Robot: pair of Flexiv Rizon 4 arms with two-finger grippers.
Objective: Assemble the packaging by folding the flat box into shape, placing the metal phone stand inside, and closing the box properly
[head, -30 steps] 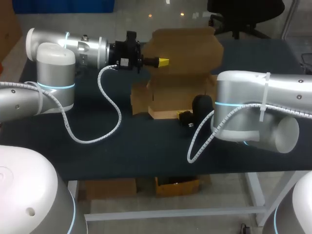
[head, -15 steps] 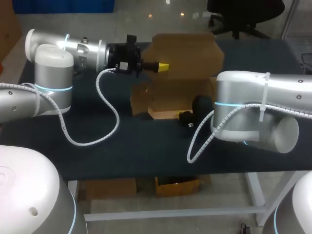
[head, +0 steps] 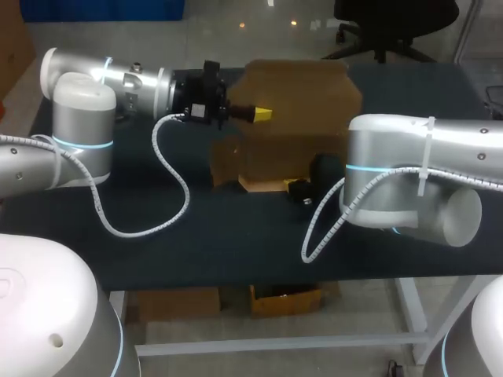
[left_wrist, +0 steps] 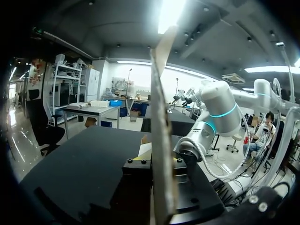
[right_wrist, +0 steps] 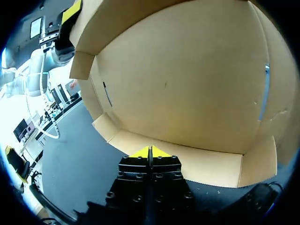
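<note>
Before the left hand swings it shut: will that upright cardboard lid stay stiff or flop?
Probably light, fairly stiff: the lid stands flat, held at one edge by the left hand. Likely hinges at its crease; the thin-walled box may slide.

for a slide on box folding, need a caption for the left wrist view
Left gripper clamps the cardboard box lid, seen edge-on, with the right arm beyond it.

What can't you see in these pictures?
Metal phone stand: shows in no view.
Inside of the brown cardboard box: head view, its tilted lid mostly hides it.
Right gripper: head view, dark and partly behind the right arm.
Left gripper: left wrist view, the lid's edge covers the middle.
</note>
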